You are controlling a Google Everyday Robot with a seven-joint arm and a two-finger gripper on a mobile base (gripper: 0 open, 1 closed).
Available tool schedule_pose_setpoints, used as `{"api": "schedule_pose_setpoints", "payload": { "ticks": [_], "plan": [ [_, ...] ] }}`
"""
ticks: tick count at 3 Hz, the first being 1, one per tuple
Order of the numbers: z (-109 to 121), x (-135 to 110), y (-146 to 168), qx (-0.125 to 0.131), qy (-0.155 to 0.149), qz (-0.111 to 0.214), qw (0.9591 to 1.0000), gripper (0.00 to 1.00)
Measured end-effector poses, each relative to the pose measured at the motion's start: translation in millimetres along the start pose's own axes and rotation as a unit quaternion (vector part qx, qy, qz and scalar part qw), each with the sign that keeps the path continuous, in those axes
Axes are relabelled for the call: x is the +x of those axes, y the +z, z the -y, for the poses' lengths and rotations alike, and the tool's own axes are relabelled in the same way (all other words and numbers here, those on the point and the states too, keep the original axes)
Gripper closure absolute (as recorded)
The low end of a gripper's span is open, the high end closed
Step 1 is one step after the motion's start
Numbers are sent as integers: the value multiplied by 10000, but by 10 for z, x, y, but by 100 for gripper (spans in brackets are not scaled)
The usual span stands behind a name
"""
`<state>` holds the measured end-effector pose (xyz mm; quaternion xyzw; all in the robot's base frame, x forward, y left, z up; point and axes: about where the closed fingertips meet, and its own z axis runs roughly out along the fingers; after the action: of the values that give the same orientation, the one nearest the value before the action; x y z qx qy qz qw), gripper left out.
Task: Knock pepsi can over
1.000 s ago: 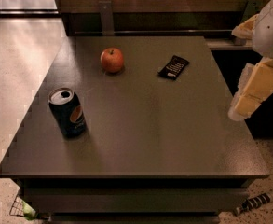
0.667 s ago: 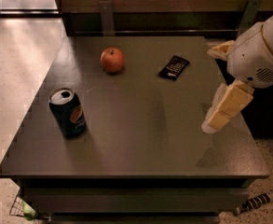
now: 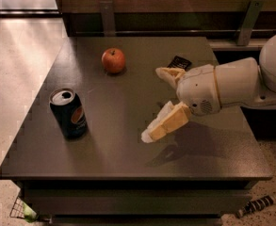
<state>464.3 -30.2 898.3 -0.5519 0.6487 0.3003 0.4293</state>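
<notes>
Likely office or lab, speckled floor (image 3: 20,55), dark table (image 3: 128,159), gripper (image 3: 160,102) above its middle.

Pincer (image 3: 152,103), fingers apart, hangs over mid table (image 3: 118,149), dark grey-brown top. Left of pincer: pale speckled floor (image 3: 15,79) w/ bright light patch (image 3: 27,36). Beyond pincer: dark wood wall (image 3: 175,1), rail (image 3: 175,32) w/ 2 grey metal brackets (image 3: 248,20).

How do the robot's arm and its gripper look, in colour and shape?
The arm is white and rounded, with a thin tan ring and a small dotted grille. The gripper, over the table right of the pepsi can, has wedge-shaped yellowish jaws with pale tips.
</notes>
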Motion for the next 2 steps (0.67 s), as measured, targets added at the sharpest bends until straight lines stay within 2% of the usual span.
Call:
{"api": "schedule_pose_setpoints", "payload": {
  "ticks": [1, 2],
  "plan": [
    [-101, -220, 290, -327, 516, 1022, 9929, 0],
    [-136, -346, 345, -443, 644, 1290, 9886, 0]
  ]
}}
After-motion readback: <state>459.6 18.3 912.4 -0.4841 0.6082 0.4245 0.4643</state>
